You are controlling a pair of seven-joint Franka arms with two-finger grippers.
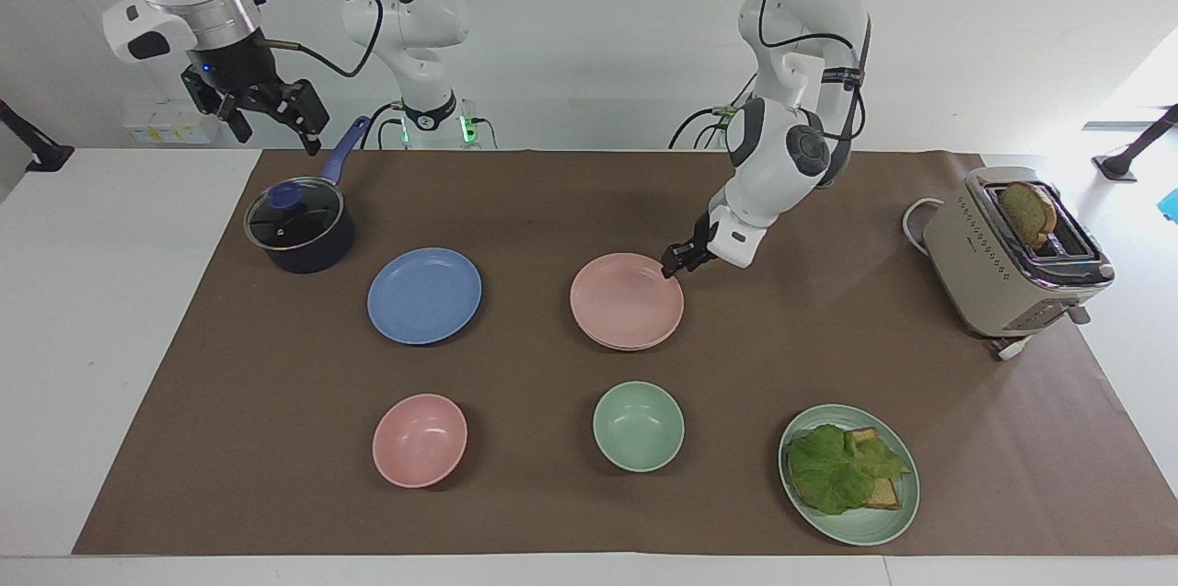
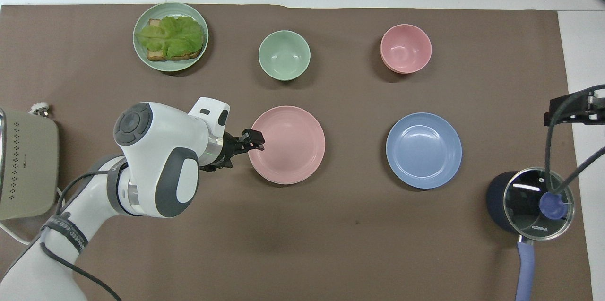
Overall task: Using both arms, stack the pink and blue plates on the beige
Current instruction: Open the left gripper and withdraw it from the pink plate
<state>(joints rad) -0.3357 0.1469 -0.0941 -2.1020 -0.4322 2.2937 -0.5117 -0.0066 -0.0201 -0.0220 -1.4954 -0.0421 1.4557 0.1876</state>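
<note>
The pink plate (image 1: 627, 299) (image 2: 287, 144) lies flat on the beige plate (image 1: 635, 346), of which only a thin rim shows below it; from overhead the beige is hidden. My left gripper (image 1: 675, 261) (image 2: 255, 138) hovers open just over the pink plate's rim on the side toward the left arm's end, holding nothing. The blue plate (image 1: 424, 295) (image 2: 424, 150) lies alone on the mat, beside the stack toward the right arm's end. My right gripper (image 1: 258, 112) (image 2: 574, 109) waits open, high over the table's edge by the saucepan.
A dark saucepan (image 1: 299, 225) with a glass lid stands beside the blue plate, nearer the robots. A pink bowl (image 1: 420, 440), a green bowl (image 1: 639, 426) and a green plate (image 1: 906, 512) with a lettuce sandwich lie farther out. A toaster (image 1: 1012, 250) stands at the left arm's end.
</note>
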